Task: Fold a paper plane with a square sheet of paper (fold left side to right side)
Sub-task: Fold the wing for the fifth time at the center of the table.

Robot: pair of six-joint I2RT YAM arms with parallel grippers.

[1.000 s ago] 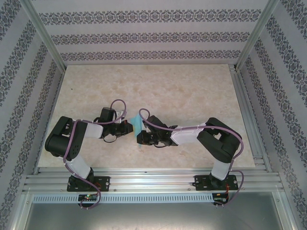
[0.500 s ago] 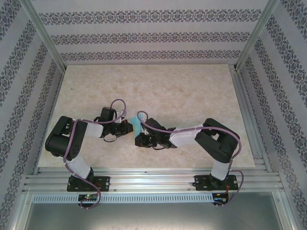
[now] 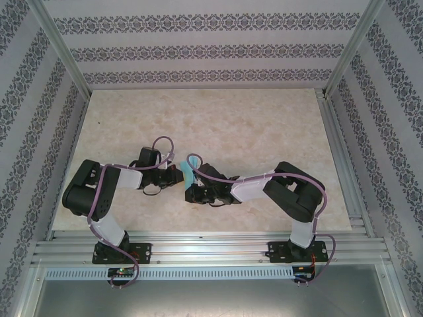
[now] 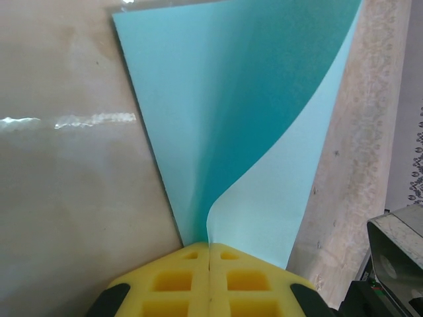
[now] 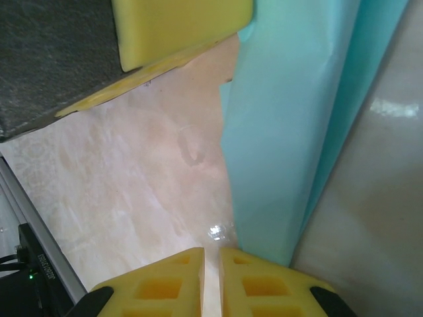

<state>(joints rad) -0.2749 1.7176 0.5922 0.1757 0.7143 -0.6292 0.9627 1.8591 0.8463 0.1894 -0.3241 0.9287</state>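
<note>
The square sheet of paper point(image 3: 188, 174) is turquoise-blue and lies between the two grippers near the table's front middle. In the left wrist view the paper point(image 4: 231, 119) has one part flat on the table and one edge curled up and over. My left gripper point(image 4: 209, 246) is shut on that lifted edge. In the right wrist view the paper point(image 5: 284, 132) stands as a bent flap just right of my right gripper point(image 5: 211, 249). Its yellow fingers point(image 5: 165, 281) keep a narrow gap with only table showing between them. A left gripper's finger point(image 5: 178, 26) sits at the upper left.
The marble-patterned table point(image 3: 231, 125) is fenced by aluminium rails point(image 3: 344, 158) and patterned walls. Both arms are bent inward, with purple cables point(image 3: 162, 142) looping over their wrists. A rail and electronics point(image 5: 33, 264) lie at the lower left of the right wrist view.
The right arm's elbow and forearm have drawn slightly left toward the paper. The left arm and the pinched paper have hardly moved.
</note>
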